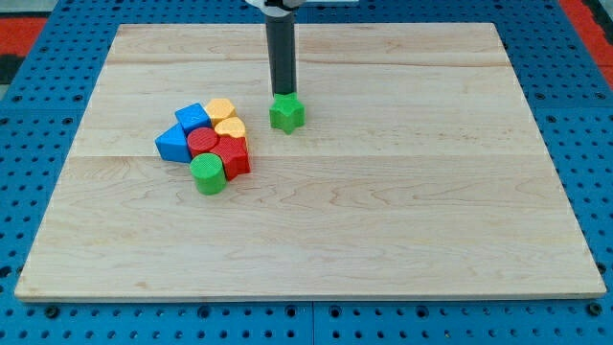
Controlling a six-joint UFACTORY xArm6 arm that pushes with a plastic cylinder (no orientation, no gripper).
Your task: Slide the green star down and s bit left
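wooden board [383, 240] on a blue pegboard [594, 115], with a green star [286, 113] a little left of centre towards the far edge. my tip [283, 93], a bare rod grasping nothing, touches the star's far side. a cluster [206, 144] of blue, yellow, red and green blocks sits left of the star, apart.

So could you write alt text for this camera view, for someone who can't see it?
A dark rod's tip rests just above a green star on a wooden board. To the view's left sits a tight cluster: two blue blocks, two yellow blocks, red blocks and a green cylinder.
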